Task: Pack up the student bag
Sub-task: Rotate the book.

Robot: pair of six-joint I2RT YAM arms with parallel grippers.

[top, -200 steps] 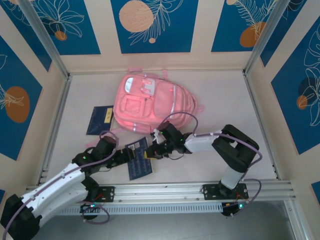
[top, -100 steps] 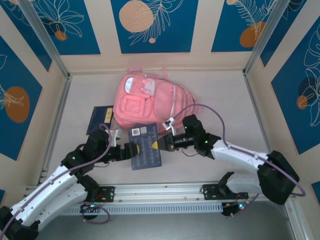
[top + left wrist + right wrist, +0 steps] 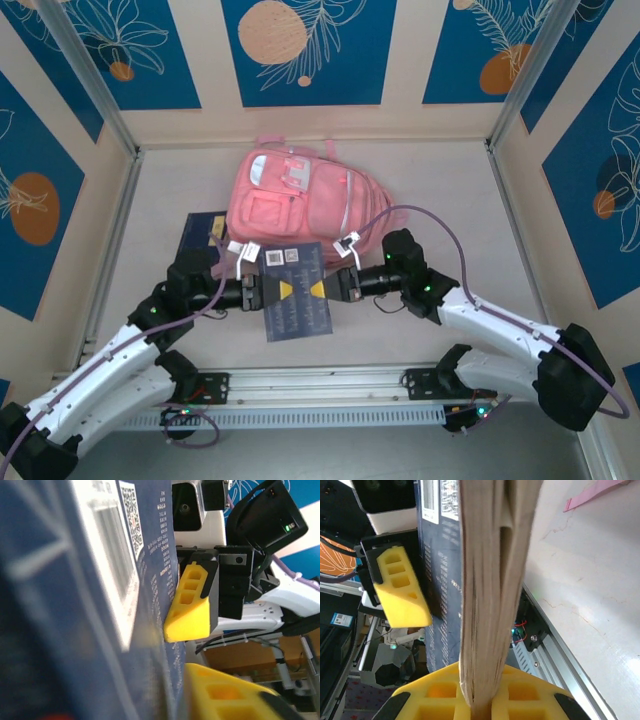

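Observation:
The student bag (image 3: 300,205), a pink backpack, lies flat at the back middle of the table. In front of it a dark blue book (image 3: 297,312) is held above the table between both arms. My right gripper (image 3: 318,289) is shut on the book's right side; its pale page edges (image 3: 492,580) run up from between my yellow pads (image 3: 520,692). My left gripper (image 3: 283,289) is closing on the opposite side, and the cover (image 3: 100,605) presses against my lower yellow finger (image 3: 225,695). The two grippers face each other almost tip to tip.
A second dark blue book (image 3: 200,235) lies flat on the table left of the bag. A pink strap end (image 3: 595,492) trails on the tabletop. Metal rails (image 3: 400,375) run along the near edge, and patterned walls enclose the other three sides.
The right arm has lifted the book off the table and carried it up toward the bag. The left gripper followed and is closing on the book's other side.

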